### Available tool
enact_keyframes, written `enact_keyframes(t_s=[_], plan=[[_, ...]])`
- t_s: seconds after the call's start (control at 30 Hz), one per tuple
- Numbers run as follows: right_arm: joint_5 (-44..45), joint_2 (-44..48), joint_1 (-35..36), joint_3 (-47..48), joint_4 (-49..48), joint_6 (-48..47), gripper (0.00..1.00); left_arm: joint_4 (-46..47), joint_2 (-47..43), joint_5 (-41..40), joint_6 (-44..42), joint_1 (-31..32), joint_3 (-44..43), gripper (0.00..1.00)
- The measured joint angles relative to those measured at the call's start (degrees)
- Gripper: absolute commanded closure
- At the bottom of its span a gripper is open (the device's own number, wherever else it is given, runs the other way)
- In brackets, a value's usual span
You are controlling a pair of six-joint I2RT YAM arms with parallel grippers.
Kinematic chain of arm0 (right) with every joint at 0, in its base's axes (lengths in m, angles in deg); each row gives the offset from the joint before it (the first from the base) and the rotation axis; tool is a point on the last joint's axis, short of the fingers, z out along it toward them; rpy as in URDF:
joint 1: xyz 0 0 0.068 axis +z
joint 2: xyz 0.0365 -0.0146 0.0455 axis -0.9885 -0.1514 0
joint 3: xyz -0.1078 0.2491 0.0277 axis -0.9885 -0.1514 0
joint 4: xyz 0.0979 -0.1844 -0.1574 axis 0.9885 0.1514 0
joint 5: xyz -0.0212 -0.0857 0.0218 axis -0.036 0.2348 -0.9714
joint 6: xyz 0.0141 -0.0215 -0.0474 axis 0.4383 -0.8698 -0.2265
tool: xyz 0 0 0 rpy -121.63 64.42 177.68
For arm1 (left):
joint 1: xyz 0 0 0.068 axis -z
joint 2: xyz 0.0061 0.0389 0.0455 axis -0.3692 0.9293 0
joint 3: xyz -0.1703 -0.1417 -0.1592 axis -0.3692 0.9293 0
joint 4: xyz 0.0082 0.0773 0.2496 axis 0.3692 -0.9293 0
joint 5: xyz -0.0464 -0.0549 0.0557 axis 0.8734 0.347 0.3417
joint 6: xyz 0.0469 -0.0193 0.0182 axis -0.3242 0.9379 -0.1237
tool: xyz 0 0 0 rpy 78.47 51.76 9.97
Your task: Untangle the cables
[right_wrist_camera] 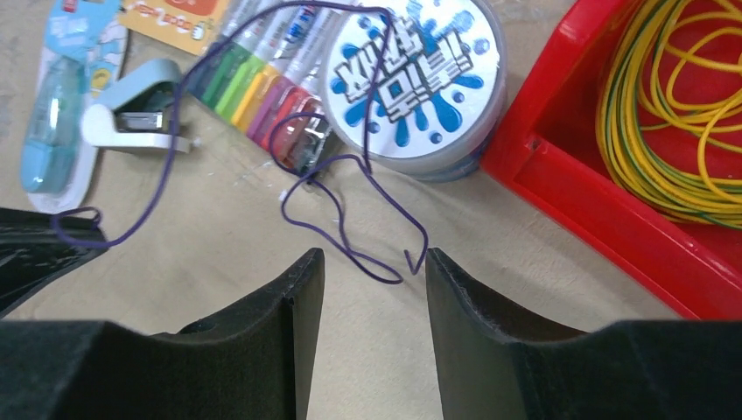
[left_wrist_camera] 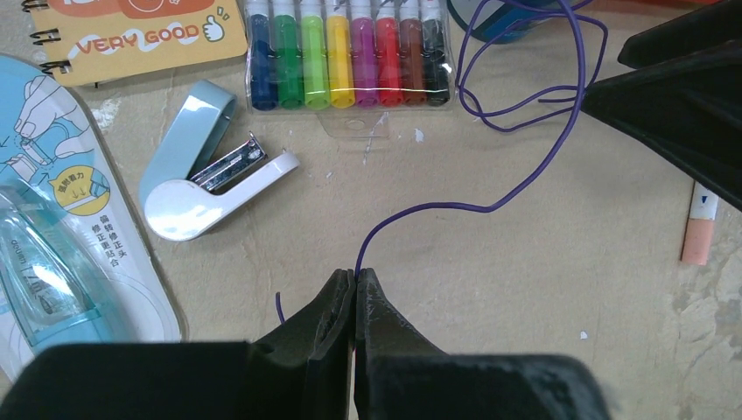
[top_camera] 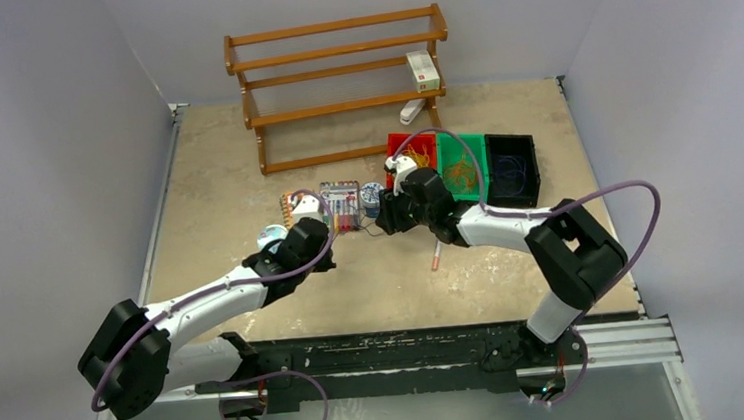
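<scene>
1. Left gripper (left_wrist_camera: 356,282): I have its fingers pressed together on one end of the purple cable (left_wrist_camera: 525,179). A short tail pokes out beside them.
2. Right gripper (right_wrist_camera: 372,258): its fingers (right_wrist_camera: 297,297) are spread and hold nothing. The cable's free end and a kink lie on the table just ahead of the gap.
3. From the pinch the cable runs over bare table, then loops across the marker pack (left_wrist_camera: 350,52) and the round tub (right_wrist_camera: 411,79), crossing itself there.
4. Step in hand, as I judge it: take the free end with the right gripper and draw the two ends apart. I would come down low so the thin wire sits between the pads and close fully. Then I would pull slowly and lift a little, so the loops clear tub and markers.
5. Only the left wrist view shows the pinch plainly.
6. Only the right wrist view shows the free end, but the top view also shows the yellow cables (right_wrist_camera: 647,131) coiled in the red tray (right_wrist_camera: 560,184).
7. Only the top view shows the green tray (top_camera: 473,140) and black tray (top_camera: 508,141) beside it. They hold orange wire and dark blue wire.
</scene>
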Motion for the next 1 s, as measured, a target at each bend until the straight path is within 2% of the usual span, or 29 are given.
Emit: enact_keyframes(t_s=[0.5,0.67,0.73,0.87,1.0], plan=[[3.8,-4.0,0.0,0.7,-3.6,3.9,0.51,-0.4,-0.3,-0.3,-0.1,0.0,0.1,1.00],[3.8,-6.8,0.0,1.7,-4.4,4.1,0.55,-0.4,-0.3,-0.3,-0.1,0.0,0.1,1.00],[3.8,-7.4,0.0,1.7,-4.4,4.1,0.61,-0.4,-0.3,-0.3,-0.1,0.0,0.1,1.00],[4.0,-8.1,0.0,2.0,-4.4,4.2,0.85,-0.4,-0.3,-0.5,-0.1,0.0,0.1,1.00],[5.9,-7.7,0.0,1.9,-4.3,4.2,1.00,-0.7,-0.7,-1.2,0.0,0.0,0.1,1.00]])
